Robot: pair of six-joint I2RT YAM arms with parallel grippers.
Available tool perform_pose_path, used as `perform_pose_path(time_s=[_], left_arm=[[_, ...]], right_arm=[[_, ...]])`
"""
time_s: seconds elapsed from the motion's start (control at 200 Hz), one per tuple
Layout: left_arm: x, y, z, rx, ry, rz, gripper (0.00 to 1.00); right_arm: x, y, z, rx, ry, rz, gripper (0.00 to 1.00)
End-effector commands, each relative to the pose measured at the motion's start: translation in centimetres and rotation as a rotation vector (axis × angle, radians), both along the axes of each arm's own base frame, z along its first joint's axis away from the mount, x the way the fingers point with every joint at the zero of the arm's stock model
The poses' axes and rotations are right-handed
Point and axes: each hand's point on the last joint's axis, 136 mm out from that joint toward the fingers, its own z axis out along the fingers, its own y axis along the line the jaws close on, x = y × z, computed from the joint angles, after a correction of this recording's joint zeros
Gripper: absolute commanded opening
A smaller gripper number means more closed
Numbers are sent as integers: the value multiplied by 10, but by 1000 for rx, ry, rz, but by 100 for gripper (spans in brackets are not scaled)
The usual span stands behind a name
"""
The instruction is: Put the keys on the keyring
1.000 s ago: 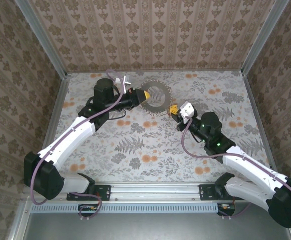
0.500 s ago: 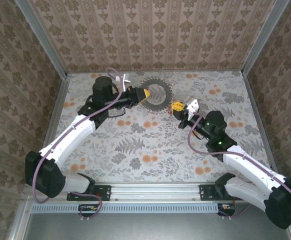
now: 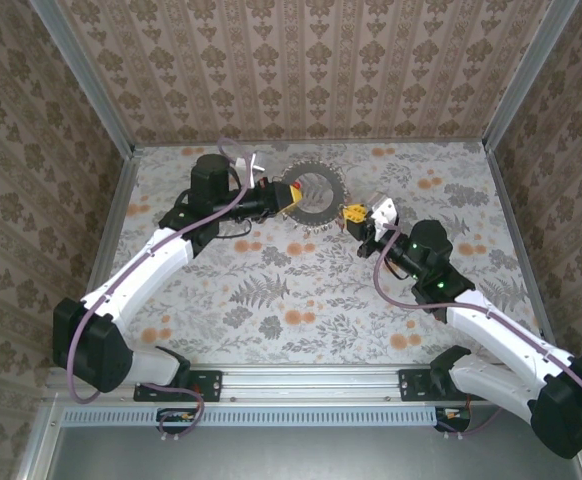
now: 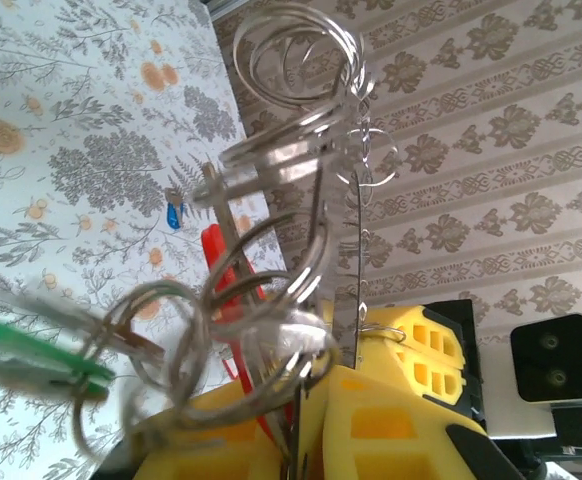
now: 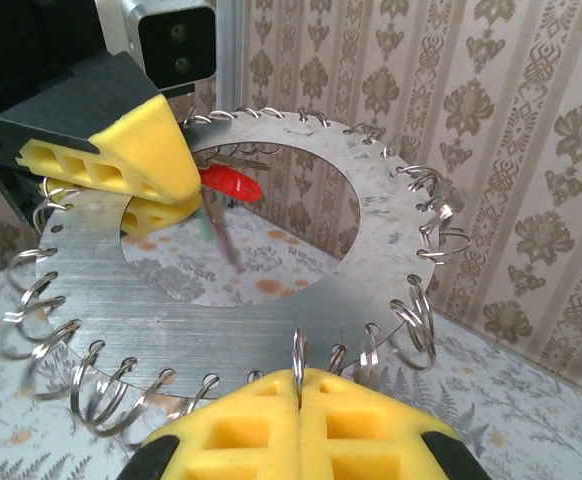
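Large silvery flat metal keyring point(image 3: 316, 207), small wire loops point(image 5: 416, 320) round its rim, is held up over the floral-print desk point(image 3: 271, 290) betw. both arms. The left fingers point(image 3: 291, 192) are clenched on its left rim — the right fingers point(image 5: 306, 392) clamp a wire loop at its near edge. A red-tagged key point(image 5: 229, 183) & a green-tagged key point(image 4: 31, 355) hang close by the left fingers.

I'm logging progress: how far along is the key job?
Done: red-tagged key and green-tagged key seem to hang at the large silvery keyring, though threading is unclear. In hand: left jaws clamp its rim, right jaws clamp a wire loop on it. Remaining: a small blue-tagged item lies on the floral table.
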Motion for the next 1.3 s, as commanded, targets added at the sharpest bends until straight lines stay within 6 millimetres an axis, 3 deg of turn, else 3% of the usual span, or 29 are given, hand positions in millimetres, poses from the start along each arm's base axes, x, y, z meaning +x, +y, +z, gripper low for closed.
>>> perform_pose_path(time_s=[0.0, 0.165, 0.33, 0.43, 0.535, 0.69, 0.975, 1.16, 1.295], left_arm=[[2, 3, 9, 0, -56, 8, 2], [3, 3, 8, -4, -43, 11, 4], [0, -1, 1, -6, -15, -8, 22], [-1, 1, -5, 8, -7, -2, 32], [-1, 4, -18, 37, -4, 23, 34], [-7, 3, -47, 76, 19, 21, 43], [-13, 4, -120, 144, 63, 70, 62], [-18, 21, -162, 261, 72, 117, 76], [-22, 36, -175, 324, 54, 162, 80]], right_arm=[[-3, -7, 21, -57, -55, -34, 0], [-9, -6, 28, -16, -80, -13, 0], [-8, -3, 38, 58, -89, 1, 0], [-7, 0, 33, 47, -68, 16, 0], [-7, 4, 22, 0, -23, 34, 0], [-6, 6, 0, -82, 71, 54, 0], [6, 4, -45, -247, 193, 38, 0], [14, -3, -73, -385, 241, 7, 0], [14, -4, -86, -460, 265, 12, 0]])
